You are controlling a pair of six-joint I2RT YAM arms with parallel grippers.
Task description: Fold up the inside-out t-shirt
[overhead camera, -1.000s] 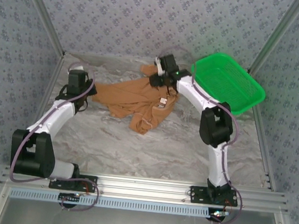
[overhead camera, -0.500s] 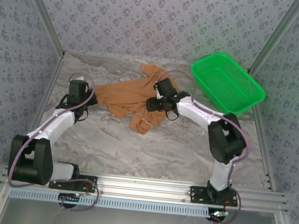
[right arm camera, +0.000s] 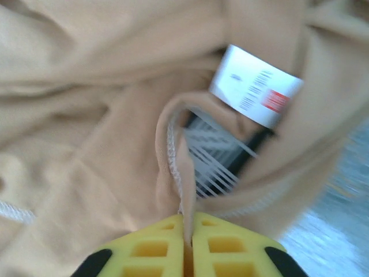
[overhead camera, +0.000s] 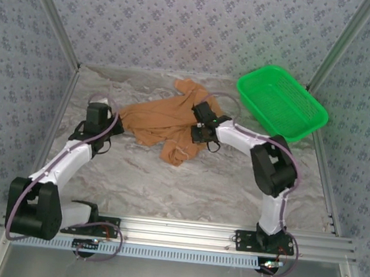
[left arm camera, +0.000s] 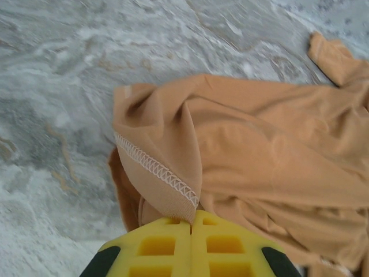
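Observation:
The inside-out t-shirt (overhead camera: 164, 120) lies crumpled on the marble table, orange-tan, with white seam stitching showing. My left gripper (overhead camera: 110, 123) is at the shirt's left edge, its yellow jaws pressed together on a hemmed fold of the t-shirt (left arm camera: 167, 173). My right gripper (overhead camera: 198, 128) is at the shirt's right side, shut on the stitched neck edge of the t-shirt (right arm camera: 179, 167). Just beyond its jaws the white neck label (right arm camera: 255, 86) shows with red and black print.
A green mesh basket (overhead camera: 280, 102) stands at the back right, tilted against the wall. Patterned walls close in the table on three sides. Bare marble (overhead camera: 187, 185) stretches between the shirt and the arm bases.
My right arm swung down from the back of the table onto the shirt's neck area and its jaws closed on the cloth. The left gripper shifted slightly right, still holding the hem.

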